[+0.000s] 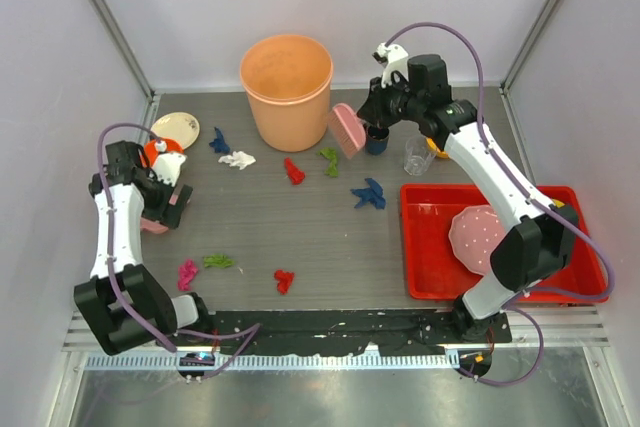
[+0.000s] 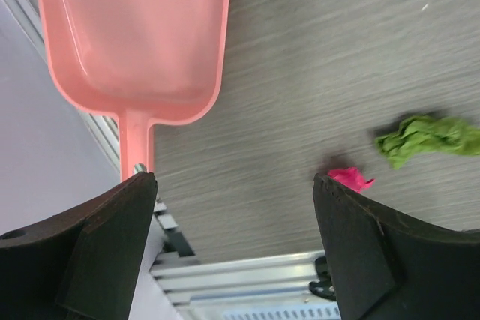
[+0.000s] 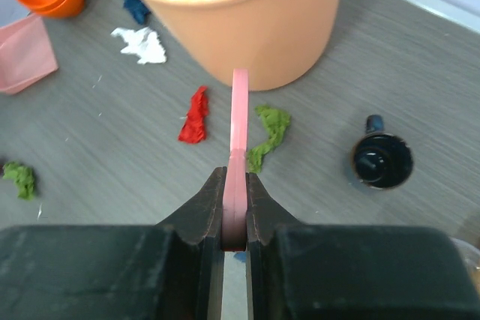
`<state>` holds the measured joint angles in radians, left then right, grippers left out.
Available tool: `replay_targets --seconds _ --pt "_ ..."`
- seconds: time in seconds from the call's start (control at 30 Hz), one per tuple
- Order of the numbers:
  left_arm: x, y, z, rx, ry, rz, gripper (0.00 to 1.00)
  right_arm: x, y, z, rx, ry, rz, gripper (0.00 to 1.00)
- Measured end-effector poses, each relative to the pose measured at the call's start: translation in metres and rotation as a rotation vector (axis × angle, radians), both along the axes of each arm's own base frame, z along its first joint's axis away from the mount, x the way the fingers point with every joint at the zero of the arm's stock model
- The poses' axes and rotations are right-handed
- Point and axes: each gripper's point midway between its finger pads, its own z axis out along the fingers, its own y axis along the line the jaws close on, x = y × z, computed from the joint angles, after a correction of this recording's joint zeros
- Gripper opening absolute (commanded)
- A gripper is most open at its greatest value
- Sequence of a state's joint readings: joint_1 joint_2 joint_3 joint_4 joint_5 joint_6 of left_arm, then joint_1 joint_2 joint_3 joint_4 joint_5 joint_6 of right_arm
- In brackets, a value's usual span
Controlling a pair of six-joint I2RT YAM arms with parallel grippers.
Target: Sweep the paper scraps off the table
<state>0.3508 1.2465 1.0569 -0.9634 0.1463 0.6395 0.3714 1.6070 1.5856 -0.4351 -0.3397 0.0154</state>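
Right gripper (image 3: 235, 179) tight on pink brush (image 3: 239, 110); left gripper (image 2: 234, 179) wide.

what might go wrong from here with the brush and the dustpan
1. The left gripper is open, and the handle of the pink dustpan lines up with one finger rather than the gap; closing now could push it away.
2. The pink brush clamped in the right gripper is close to the orange bucket and a dark mug; a wide sweep might knock them.
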Motion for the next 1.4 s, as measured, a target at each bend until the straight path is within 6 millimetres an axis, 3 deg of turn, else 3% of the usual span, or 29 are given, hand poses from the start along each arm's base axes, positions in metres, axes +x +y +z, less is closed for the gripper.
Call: replay_targets --seconds 0.13,0.27,0.3,0.43,0.63,0.87,0.97,1.17,1.27,1.3,1.4 --pt "-0.013 0.024 -0.017 0.080 0.117 0.005 0.92 -0.016 0.010 -0.003 0.011 0.017 0.062 0.01" --pt "-0.028 0.060 -0.034 0.118 0.242 0.096 0.95 -0.024 0.018 -0.011 0.021 0.041 0.095 0.01" --pt "-0.031 0.069 -0.037 0.122 0.263 0.117 1.00 -0.026 0.019 -0.014 0.023 0.053 0.101 0.01" --pt "-0.040 0.094 -0.041 0.122 0.294 0.153 1.00 -0.031 0.023 -0.019 0.026 0.074 0.113 0.01" --pt "-0.048 0.112 -0.051 0.131 0.330 0.098 1.00 -0.036 0.028 -0.019 0.023 0.076 0.125 0.01" --pt "-0.033 0.126 -0.085 0.090 0.407 0.033 0.90 -0.050 0.044 -0.022 -0.003 0.086 0.150 0.01" --pt "-0.026 0.131 -0.090 0.084 0.415 0.016 0.82 -0.060 0.054 -0.023 -0.016 0.097 0.173 0.01" --pt "-0.026 0.126 -0.099 0.052 0.426 -0.004 0.56 -0.070 0.065 -0.018 -0.030 0.092 0.192 0.01" --pt "-0.025 0.122 -0.103 0.022 0.424 -0.008 0.33 -0.069 0.064 -0.015 -0.036 0.085 0.185 0.01" --pt "-0.025 0.120 -0.104 0.012 0.423 -0.008 0.05 -0.069 0.064 -0.015 -0.038 0.084 0.182 0.01" --pt "-0.026 0.114 -0.105 -0.016 0.426 -0.006 0.00 -0.068 0.062 -0.016 -0.046 0.087 0.173 0.01"
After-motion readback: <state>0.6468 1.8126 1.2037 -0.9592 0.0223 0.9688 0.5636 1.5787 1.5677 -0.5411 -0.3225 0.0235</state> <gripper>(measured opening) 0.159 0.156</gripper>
